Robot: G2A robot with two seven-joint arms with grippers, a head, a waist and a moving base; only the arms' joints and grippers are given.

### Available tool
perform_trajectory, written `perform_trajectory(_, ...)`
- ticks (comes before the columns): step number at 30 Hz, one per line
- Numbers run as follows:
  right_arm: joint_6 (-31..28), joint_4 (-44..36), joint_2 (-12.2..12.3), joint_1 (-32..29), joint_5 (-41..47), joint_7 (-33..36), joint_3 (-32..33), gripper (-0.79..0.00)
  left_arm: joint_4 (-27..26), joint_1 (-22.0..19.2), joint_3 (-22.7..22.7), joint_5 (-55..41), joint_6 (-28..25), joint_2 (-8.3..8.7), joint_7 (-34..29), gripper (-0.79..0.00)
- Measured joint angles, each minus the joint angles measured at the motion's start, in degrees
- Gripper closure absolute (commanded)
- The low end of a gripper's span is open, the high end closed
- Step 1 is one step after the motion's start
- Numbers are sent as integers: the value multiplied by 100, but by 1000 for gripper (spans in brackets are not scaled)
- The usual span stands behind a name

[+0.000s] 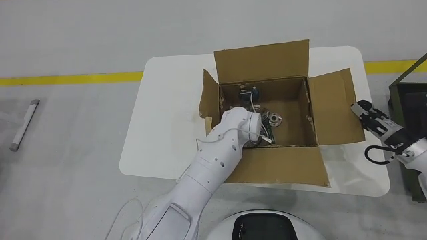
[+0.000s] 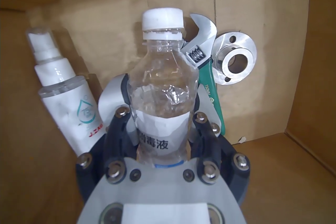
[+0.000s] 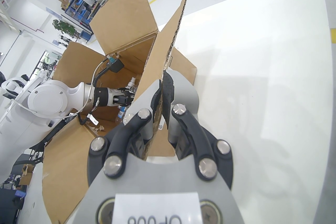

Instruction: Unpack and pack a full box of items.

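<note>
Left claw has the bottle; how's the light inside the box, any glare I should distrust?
Left wrist view: hard glare on the flange and wrench head, sparkle in the clear bottle held by the left claw, spray bottle evenly lit. Top view: box interior shaded, darker than the table. Right wrist view: table nearly washed white beside the box flap the right claw pinches.

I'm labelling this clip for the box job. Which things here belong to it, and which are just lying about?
Job: cardboard box; its flap, pinched by right gripper; clear bottle, held by left gripper; spray bottle; adjustable wrench; metal flange.
Lying about: white table; green crate; grey bar on floor.
</note>
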Motion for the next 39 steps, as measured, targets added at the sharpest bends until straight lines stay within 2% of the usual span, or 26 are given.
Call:
perform_trajectory(6,-1,21,-5,4,21,12,1,0,-245,32,-65,89,-28,6,-50,0)
perform_trajectory(12,1,63,-6,17,118,20,85,0,-1027,231,-475,-120,-192,123,-316,0)
perform_trajectory(15,7,58,-3,23,207,48,169,0,-1748,423,-732,22,-181,235,-554,0)
perform_trajectory(22,21,99,2,50,262,75,295,0,-3961,1168,-1464,474,-289,526,-1300,0)
perform_trajectory(28,10,71,1,54,322,84,341,0,-5475,1521,-2041,781,-380,675,-1689,0)
perform_trajectory(34,-2,84,-8,11,330,45,343,0,-6514,1605,-2641,1004,-532,779,-1799,0)
perform_trajectory(39,8,82,-14,-3,334,35,345,0,-6931,1638,-3144,1354,-729,873,-1969,0)
